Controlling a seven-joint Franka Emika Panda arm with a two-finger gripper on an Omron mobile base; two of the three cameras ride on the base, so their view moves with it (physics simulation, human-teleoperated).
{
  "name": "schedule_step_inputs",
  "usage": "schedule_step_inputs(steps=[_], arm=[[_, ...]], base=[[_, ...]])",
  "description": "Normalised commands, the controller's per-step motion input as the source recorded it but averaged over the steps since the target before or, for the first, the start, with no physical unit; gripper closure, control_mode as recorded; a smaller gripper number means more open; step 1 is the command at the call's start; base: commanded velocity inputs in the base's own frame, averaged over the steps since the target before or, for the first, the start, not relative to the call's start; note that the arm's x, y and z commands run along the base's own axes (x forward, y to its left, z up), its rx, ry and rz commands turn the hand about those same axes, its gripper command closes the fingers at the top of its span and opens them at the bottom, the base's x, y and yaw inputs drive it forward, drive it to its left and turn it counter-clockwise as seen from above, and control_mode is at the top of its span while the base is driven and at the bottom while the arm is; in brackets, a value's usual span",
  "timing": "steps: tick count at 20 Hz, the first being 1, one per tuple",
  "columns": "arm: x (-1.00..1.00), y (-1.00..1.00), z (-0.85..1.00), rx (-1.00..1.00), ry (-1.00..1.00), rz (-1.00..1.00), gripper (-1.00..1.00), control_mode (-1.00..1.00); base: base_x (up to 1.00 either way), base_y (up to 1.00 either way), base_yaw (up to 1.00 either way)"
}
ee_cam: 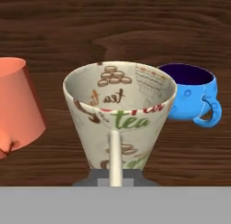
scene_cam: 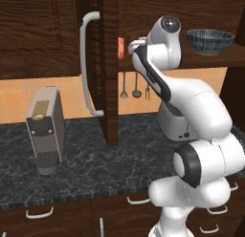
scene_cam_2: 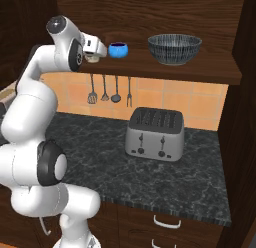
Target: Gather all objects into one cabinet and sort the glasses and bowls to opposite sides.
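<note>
- The gripper (scene_cam_2: 96, 51) reaches onto the open cabinet shelf (scene_cam_2: 210, 68). The hand view looks straight at the cream cup (ee_cam: 118, 112), dead ahead and very close, upright, mouth up.
- Fingers are barely visible; I cannot tell whether they are spread or pinching the cup.
- The salmon-orange tumbler (ee_cam: 16, 101) stands just beside the cup on one side, the small blue mug (ee_cam: 191, 97) on the other.
- The large dark grey bowl (scene_cam_2: 174, 48) sits beyond the blue mug.

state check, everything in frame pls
Cabinet door: open.
Cream cup: upright on the shelf, right at the claw.
Orange tumbler: upright.
Blue mug: upright.
Grey bowl: upright on the shelf.
Toaster: slots empty.
</note>
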Motion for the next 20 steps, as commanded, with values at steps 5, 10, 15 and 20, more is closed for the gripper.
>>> schedule_step_inputs(steps=[5, 10, 15, 20], arm=[[0.15, 0.01, -0.04, 0.00, 0.00, 0.00, -1.00, -1.00], [0.00, 0.00, 0.00, 0.00, 0.00, 0.00, -1.00, -1.00], [-0.89, -0.28, -0.01, 0.01, -0.14, 0.00, -1.00, -1.00], [-1.00, -0.52, 0.00, 0.04, -0.15, -0.06, -1.00, -1.00]], base=[[0.00, 0.00, 0.00], [0.00, 0.00, 0.00], [0.00, 0.00, 0.00], [0.00, 0.00, 0.00]])
